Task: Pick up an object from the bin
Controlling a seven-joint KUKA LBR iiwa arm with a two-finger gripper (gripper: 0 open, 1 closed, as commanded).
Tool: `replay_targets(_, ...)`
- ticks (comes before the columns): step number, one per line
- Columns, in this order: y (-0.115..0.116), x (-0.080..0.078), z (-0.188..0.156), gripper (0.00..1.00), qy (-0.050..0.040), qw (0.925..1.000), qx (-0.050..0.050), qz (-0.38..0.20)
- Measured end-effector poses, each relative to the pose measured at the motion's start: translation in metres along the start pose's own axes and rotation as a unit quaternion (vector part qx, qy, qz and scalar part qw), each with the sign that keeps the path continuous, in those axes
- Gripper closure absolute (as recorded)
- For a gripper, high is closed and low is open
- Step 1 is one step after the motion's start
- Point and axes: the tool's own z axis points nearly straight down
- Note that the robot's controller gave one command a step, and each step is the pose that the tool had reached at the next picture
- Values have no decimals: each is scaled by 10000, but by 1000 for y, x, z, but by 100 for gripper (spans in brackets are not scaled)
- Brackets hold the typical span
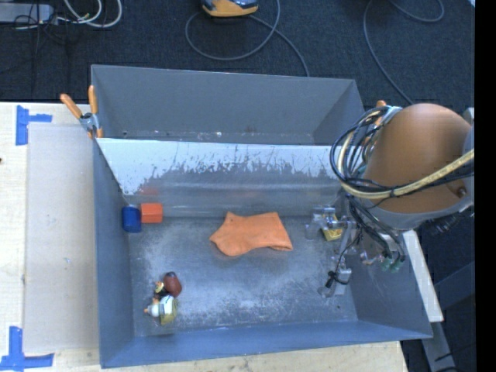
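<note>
Nearest the lens: brown-orange cover (418, 157) on the arm, ringed with looped cables (353, 149), above the right wall of the bin (232, 107). Below it, gripper (333, 284) low over bare floor near the front-right corner, close to the right wall. Holding nothing visible. Cannot tell from this angle whether apart or together at the tip.

Contents noted:
- Crumpled cloth (252, 233), orange, at mid-floor; nearest loose thing to the gripper, yet apart from it.
- Blue block (132, 218) and orange block (152, 212), touching, against the left wall toward the back.
- Small toy figure (165, 297), brown, white and yellow, near the front-left corner, well apart.
- Small silver-and-yellow piece (328, 228) by the right wall, just behind the gripper; unclear whether loose or part of the wrist.

Judged stage: approach, no target enclosed yet. Cloth taken as the likeliest candidate.

Recommended:
- Draw away from the right wall before descending, to avoid scraping it.
- Open wide above a raised fold and come straight down.
- Close on the fold, not on the flat edge.
- Lift gently and watch for a trailing corner.

Risk: thin fabric slipping free.
</note>
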Motion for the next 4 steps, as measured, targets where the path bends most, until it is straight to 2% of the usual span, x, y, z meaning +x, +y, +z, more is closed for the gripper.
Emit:
replay_targets(1,0,-1,-4,0,-39,10000,1,-1)
replay_targets(2,18,-6,37,0,-52,9995,4,-310)
replay_targets(3,47,-44,102,0,-59,9940,7,-1089)
replay_targets(4,61,-50,138,0,-22,9952,2,-979)
